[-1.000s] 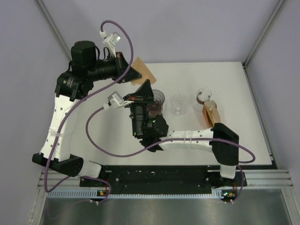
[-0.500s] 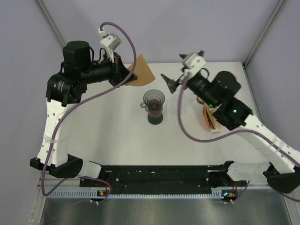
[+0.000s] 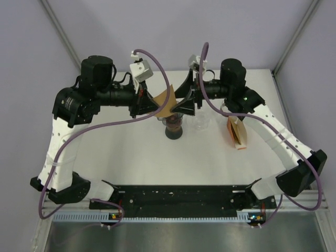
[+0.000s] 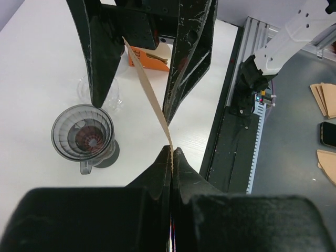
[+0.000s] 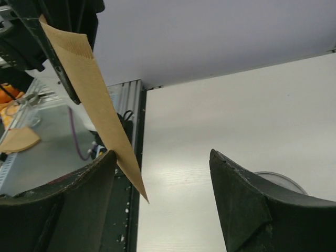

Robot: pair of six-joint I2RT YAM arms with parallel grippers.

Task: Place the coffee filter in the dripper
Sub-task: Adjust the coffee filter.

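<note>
Left claw [image 4: 171,152] is clamped together on one edge of the flat brown paper coffee filter [image 4: 149,94], holding it in the air over the white tabletop [image 4: 31,63], near the smoky ribbed glass dripper [image 4: 82,132]. Right claw [image 5: 163,157] has its fingers apart, straddling the filter's free edge. Looks set up to pinch it and spread it into a cone. Dripper is empty, filter not in yet.

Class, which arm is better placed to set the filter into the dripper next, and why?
Left. The left gripper is shut on the coffee filter by the dripper; the right gripper is open, gripping nothing.
</note>
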